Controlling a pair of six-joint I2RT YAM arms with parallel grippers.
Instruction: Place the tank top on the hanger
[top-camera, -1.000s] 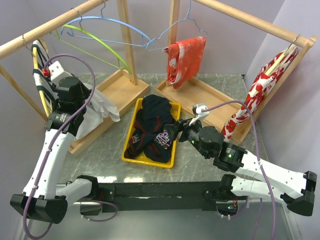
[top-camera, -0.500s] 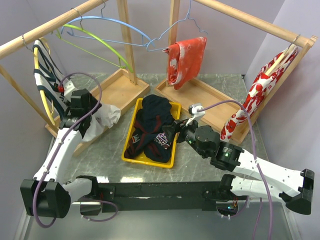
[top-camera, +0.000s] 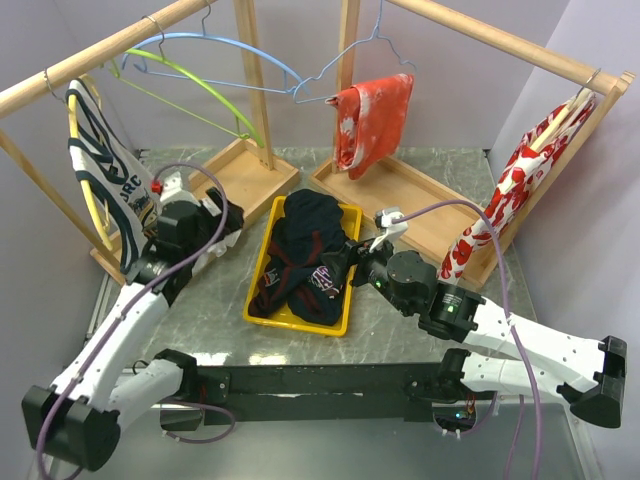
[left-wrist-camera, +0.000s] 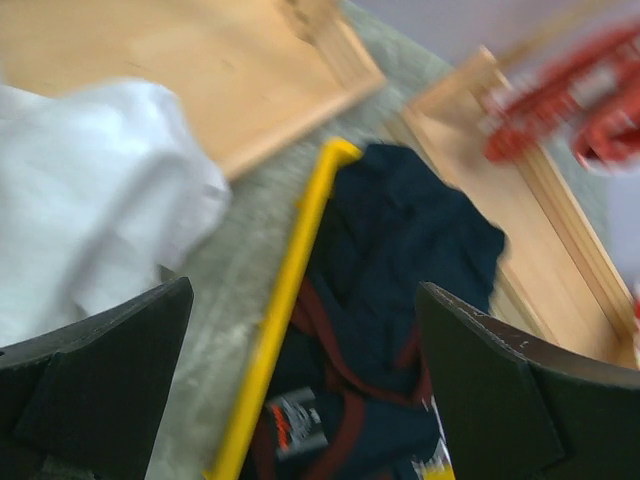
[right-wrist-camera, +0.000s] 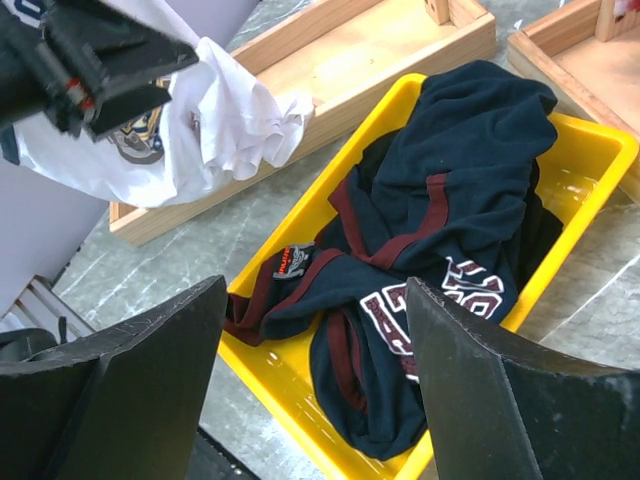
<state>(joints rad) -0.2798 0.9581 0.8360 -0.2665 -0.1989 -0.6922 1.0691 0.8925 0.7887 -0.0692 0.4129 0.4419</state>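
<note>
The tank top (top-camera: 108, 180) hangs on the yellow hanger (top-camera: 80, 185) at the rail's left end, its white hem trailing onto the wooden tray (top-camera: 245, 175). The left gripper (left-wrist-camera: 305, 300) sits beside that hem, fingers apart, holding nothing. The right gripper (right-wrist-camera: 315, 290) is spread too, above the yellow bin (right-wrist-camera: 600, 140) of dark clothes (right-wrist-camera: 450, 190).

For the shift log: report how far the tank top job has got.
Looks mostly done: the tank top hangs on the yellow hanger on the wooden rail. In hand: nothing; the left gripper is open beside the bunched hem, the right gripper open over the dark clothes. Left: perhaps confirming both straps sit properly, which I cannot tell.
</note>
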